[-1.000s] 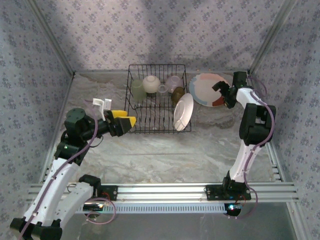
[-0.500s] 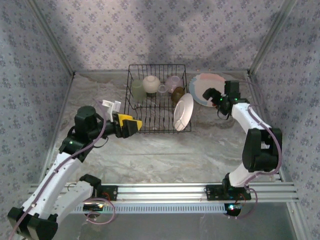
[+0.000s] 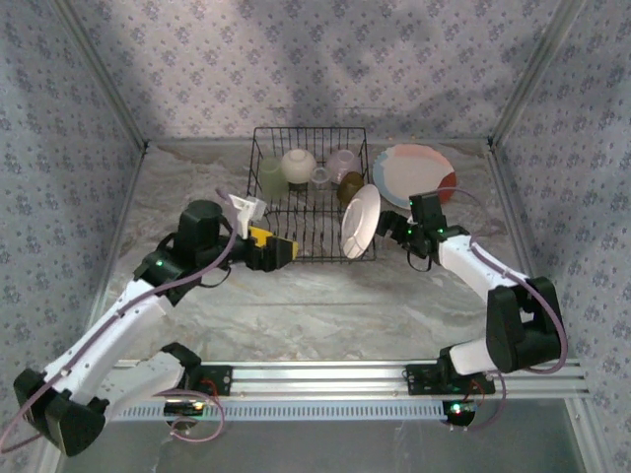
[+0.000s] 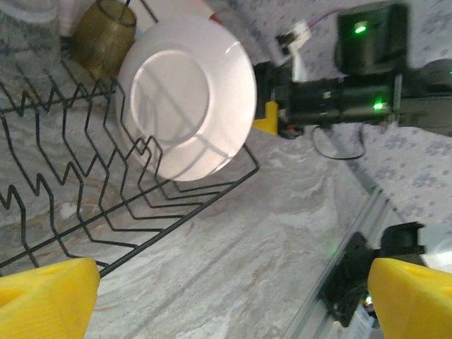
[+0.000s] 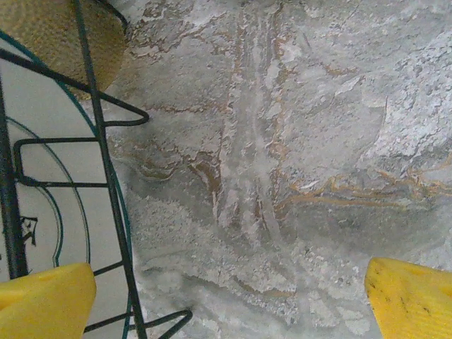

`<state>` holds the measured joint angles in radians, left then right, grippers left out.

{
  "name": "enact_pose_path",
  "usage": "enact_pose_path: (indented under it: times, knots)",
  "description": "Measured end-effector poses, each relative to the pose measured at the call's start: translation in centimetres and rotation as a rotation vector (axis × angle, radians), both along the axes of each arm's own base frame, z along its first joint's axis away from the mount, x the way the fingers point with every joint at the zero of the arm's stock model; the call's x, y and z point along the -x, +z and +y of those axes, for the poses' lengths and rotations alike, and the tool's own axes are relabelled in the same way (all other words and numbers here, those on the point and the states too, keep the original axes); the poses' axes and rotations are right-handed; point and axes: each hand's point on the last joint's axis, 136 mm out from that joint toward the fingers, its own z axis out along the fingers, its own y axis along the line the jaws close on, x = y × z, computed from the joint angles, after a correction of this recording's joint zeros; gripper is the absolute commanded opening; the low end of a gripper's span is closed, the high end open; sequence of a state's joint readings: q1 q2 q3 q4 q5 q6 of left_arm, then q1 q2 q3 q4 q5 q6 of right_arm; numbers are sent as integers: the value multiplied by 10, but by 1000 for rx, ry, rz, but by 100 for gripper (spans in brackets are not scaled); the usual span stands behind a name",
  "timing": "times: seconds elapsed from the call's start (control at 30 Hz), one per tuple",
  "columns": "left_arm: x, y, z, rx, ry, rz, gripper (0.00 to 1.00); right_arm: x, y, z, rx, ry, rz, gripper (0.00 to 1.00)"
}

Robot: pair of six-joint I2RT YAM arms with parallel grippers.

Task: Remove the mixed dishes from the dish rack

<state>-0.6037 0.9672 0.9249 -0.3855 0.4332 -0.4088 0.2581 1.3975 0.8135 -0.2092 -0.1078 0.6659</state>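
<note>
Fingers (image 5: pixel 42 304) of right gripper (image 3: pixel 392 229) spread, empty, just beside white plate (image 3: pixel 361 221) leaning at dish rack (image 3: pixel 315 258) right end. Left gripper (image 3: pixel 278 251) likewise spread at rack front. Risk: pad snags wire, plate tips out.

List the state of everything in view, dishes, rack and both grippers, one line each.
Black wire dish rack: partly loaded.
White round plate: on edge at the rack's right end.
Amber cup: in rack.
Cream bowl: in rack.
Lavender bowl: in rack.
Yellowish cup: in rack.
Orange-red-rimmed plate: flat on table, outside rack.
Left gripper: open, empty.
Right gripper: open, empty.
</note>
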Motion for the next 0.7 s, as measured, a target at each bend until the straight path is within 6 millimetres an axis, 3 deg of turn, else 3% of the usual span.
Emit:
enact_pose_path:
  times: [0.5,0.6,0.7]
  knots:
    - [-14,-27,-79,-324,-31,-94,91,19,-4,47,-54,70,-44,100]
    - [-15,-30,-92,-380,-24,-133,89,27,-7,44,-59,70,-37,100]
    - [-15,-28,-105,-432,-11,-186,88,35,-9,23,-54,28,-23,100]
